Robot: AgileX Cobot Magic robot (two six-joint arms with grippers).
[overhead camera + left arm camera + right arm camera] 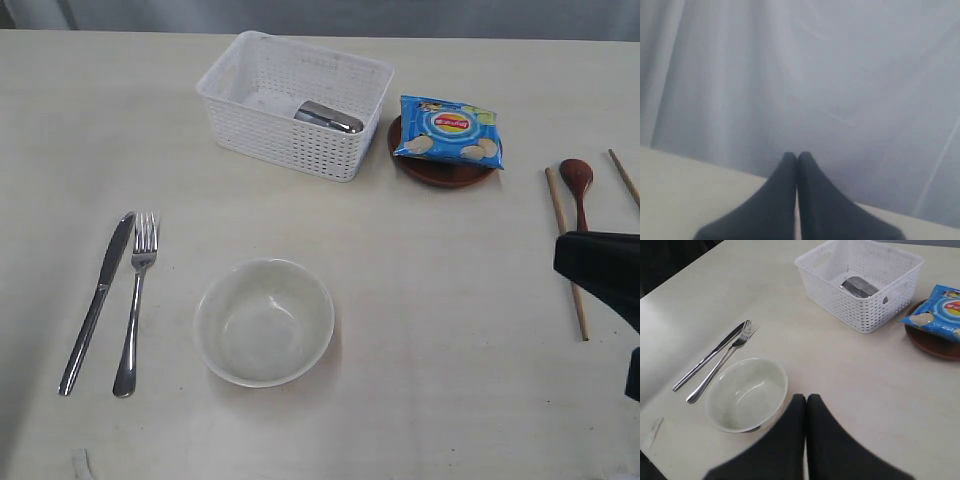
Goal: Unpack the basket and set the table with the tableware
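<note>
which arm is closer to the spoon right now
Right. The right arm hangs by the spoon, covering its handle's end in the exterior view. The left gripper is outside that view, facing only a curtain and the table edge.

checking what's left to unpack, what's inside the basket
Only a steel cup shows, lying on its side. The basket has its near wall covering part of the floor, so anything low there is hidden.
</note>
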